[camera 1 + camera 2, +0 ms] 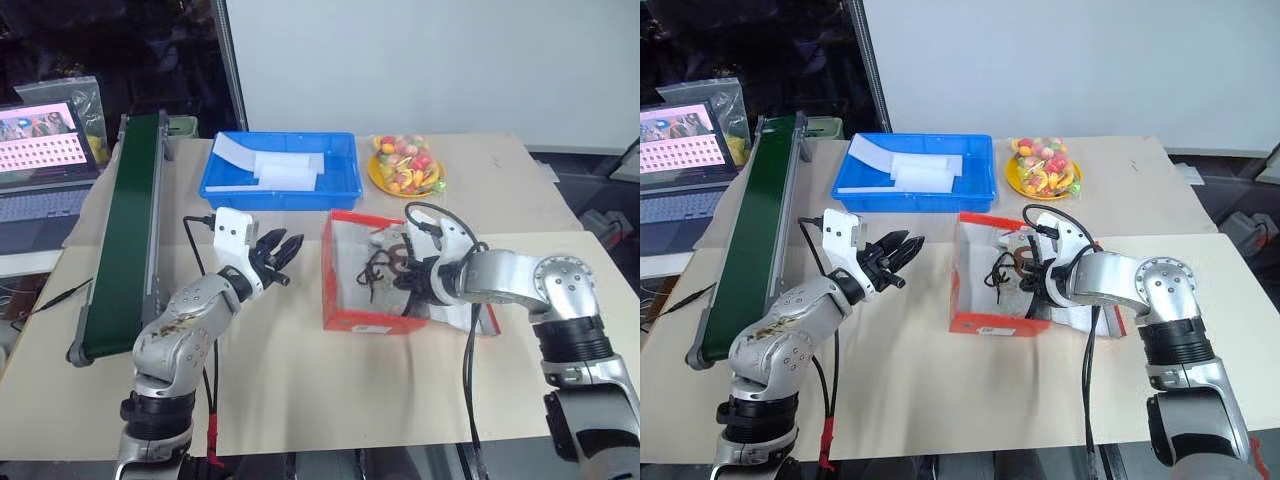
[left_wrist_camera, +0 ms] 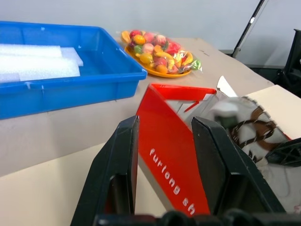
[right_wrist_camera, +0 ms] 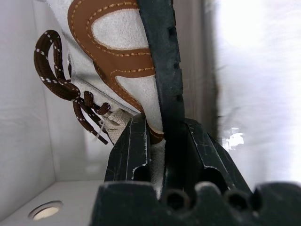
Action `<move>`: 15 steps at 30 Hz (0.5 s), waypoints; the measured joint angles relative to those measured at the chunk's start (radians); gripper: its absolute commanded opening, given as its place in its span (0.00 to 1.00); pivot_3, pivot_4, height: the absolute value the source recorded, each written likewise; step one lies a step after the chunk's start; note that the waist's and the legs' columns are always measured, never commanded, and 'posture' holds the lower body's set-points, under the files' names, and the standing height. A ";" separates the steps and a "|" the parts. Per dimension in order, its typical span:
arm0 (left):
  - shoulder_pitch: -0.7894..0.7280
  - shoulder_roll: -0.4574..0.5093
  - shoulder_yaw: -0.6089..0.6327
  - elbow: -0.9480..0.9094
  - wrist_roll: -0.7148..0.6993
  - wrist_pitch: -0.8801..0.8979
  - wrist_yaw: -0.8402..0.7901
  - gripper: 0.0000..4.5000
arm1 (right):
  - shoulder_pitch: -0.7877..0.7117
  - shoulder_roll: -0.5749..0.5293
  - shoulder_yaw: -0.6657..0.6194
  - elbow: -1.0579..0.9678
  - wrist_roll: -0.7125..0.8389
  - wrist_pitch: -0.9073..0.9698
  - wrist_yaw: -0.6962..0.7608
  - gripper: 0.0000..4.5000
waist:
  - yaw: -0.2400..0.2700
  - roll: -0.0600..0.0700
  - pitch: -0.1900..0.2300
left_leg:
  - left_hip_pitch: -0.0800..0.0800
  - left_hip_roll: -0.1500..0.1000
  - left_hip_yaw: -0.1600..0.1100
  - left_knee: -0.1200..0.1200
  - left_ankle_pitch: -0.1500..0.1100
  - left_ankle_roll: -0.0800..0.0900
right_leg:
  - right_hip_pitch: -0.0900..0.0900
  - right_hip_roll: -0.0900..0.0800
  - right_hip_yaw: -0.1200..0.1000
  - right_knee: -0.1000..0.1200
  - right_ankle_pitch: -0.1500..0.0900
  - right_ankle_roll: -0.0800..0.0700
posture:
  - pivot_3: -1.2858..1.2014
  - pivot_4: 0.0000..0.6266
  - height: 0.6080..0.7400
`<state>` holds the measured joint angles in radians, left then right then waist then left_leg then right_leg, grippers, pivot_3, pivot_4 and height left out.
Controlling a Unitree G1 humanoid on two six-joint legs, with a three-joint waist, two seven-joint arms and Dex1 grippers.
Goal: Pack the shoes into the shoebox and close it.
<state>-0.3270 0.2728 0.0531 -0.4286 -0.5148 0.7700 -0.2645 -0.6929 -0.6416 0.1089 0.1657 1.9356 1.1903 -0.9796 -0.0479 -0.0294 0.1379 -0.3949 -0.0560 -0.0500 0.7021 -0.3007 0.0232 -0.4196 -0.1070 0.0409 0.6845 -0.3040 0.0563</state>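
The shoebox (image 1: pixel 365 270) sits open on the paper-covered counter (image 1: pixel 300 390), its red-orange walls up and white inside showing. It serves as the landmark here. Inside it lie the shoes (image 1: pixel 385 262), cream with brown markings and dark brown laces spilling across the box floor; from the head views they blur together, so how the pair is arranged is hard to tell.

The right tool (image 3: pixel 162 141) reaches down into the shoebox from its right side. In the right wrist view its two black fingers (image 3: pixel 134 146) are pressed onto one shoe, pinching it at the dark sole edge, close to the box's white wall.

The left tool (image 1: pixel 278 255) hovers just left of the shoebox, apart from it, its fingers (image 2: pixel 117 165) spread with nothing between them and pointing at the box's red side.

Behind the shoebox stand a blue tray (image 1: pixel 280 190) holding white foam pieces and a yellow plate of bagged toy fruit. Well to the left of the shoebox runs a green conveyor (image 1: pixel 130 230).
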 measured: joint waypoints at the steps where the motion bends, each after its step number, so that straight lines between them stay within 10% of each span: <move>1: 0.005 -0.001 0.000 -0.006 0.000 0.001 0.001 0.42 | -0.007 0.000 0.005 0.014 -0.008 0.008 0.013 0.17 | 0.002 0.000 0.000 | 0.000 0.000 0.000 0.000 0.000 0.000 | 0.000 0.000 0.000 0.000 0.000 0.000 | 0.52 0.24 0.88; 10: 0.018 -0.001 0.003 -0.037 0.000 0.015 0.020 0.44 | -0.118 0.019 0.020 0.150 -0.132 0.064 0.134 0.75 | 0.006 0.000 0.000 | -0.003 0.000 0.000 0.003 0.000 0.001 | -0.001 0.000 -0.001 -0.001 0.001 0.001 | 0.52 0.24 0.88; 15: 0.019 -0.001 0.003 -0.038 0.000 0.015 0.021 0.44 | -0.177 0.046 -0.004 0.160 -0.190 0.080 0.188 0.75 | 0.005 0.000 0.000 | -0.003 0.000 0.000 0.003 0.000 0.001 | -0.001 0.000 -0.001 -0.001 0.001 0.001 | 0.52 0.24 0.88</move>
<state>-0.3083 0.2720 0.0559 -0.4667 -0.5147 0.7854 -0.2438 -0.8702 -0.5955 0.1052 0.3260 1.7455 1.2699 -0.7914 -0.0431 -0.0294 0.1379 -0.3983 -0.0561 -0.0504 0.7051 -0.3012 0.0240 -0.4209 -0.1073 0.0396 0.6836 -0.3032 0.0577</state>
